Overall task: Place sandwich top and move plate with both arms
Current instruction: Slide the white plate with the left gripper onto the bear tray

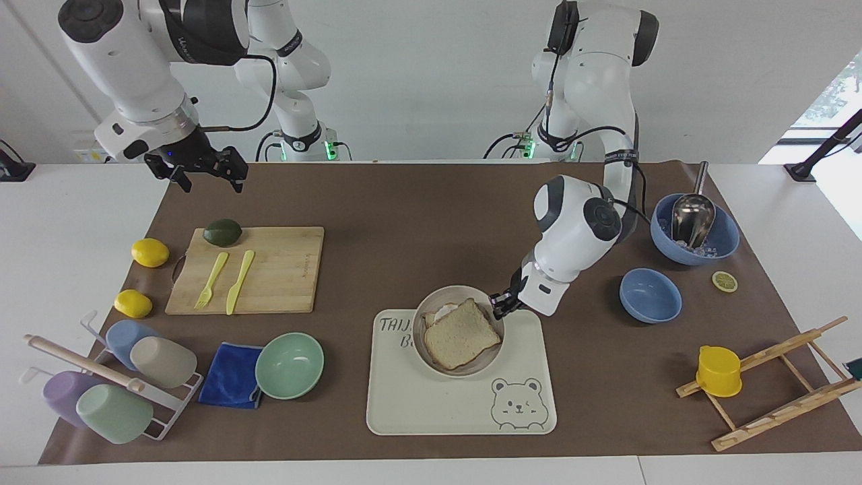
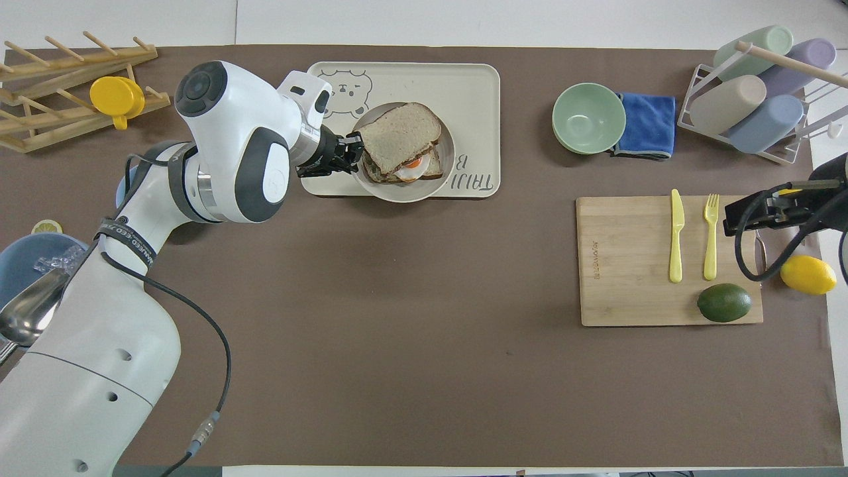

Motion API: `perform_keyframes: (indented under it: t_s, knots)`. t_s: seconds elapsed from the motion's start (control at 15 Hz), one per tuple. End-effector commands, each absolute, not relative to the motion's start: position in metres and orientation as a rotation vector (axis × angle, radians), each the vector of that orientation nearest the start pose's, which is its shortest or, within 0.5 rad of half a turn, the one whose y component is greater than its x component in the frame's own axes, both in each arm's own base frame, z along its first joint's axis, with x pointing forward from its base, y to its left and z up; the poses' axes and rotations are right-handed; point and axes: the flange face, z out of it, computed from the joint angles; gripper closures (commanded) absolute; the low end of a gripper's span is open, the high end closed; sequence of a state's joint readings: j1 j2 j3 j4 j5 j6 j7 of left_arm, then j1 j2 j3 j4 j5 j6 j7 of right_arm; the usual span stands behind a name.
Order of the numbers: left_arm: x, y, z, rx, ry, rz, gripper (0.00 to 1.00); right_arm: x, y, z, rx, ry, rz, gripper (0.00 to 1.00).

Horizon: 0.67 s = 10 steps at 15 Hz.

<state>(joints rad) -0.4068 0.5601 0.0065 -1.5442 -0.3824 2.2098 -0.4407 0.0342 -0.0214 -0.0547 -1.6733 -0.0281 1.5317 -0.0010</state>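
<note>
The sandwich top (image 1: 462, 335) (image 2: 399, 137), a pale speckled bread slice, lies askew on a stack with a fried egg peeking out. That stack sits in the cream plate (image 1: 458, 291) (image 2: 404, 192). My left gripper (image 1: 500, 306) (image 2: 351, 151) is shut on the plate's rim at the side toward the left arm's end. It holds the plate low over the bear tray (image 1: 431, 404) (image 2: 464, 86); whether plate and tray touch I cannot tell. My right gripper (image 1: 209, 176) (image 2: 758, 211) waits open in the air over the mat edge by the cutting board.
A cutting board (image 1: 283, 269) carries a yellow fork, a knife and an avocado, with two lemons (image 1: 149, 252) beside it. A mint bowl (image 1: 289, 364), blue cloth and cup rack lie farther from the robots. Blue bowls (image 1: 650, 294) and a wooden rack (image 1: 774, 384) stand at the left arm's end.
</note>
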Motion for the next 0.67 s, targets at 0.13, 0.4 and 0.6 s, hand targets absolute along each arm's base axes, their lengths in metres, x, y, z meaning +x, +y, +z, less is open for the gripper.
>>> perform_keyframes:
  t_s: [0.13, 0.4, 0.6]
  knots:
    - [0.659, -0.285, 0.335, -3.437, -0.466, -0.051, 1.00, 0.534, -0.016, 0.588, -3.137, 0.062, 0.186, 0.00]
    - [0.660, -0.271, 0.328, -3.405, -0.537, -0.050, 1.00, 0.534, -0.016, 0.588, -3.137, 0.062, 0.186, 0.00]
    - [0.664, -0.265, 0.329, -3.406, -0.573, -0.084, 1.00, 0.534, -0.016, 0.588, -3.137, 0.062, 0.186, 0.00]
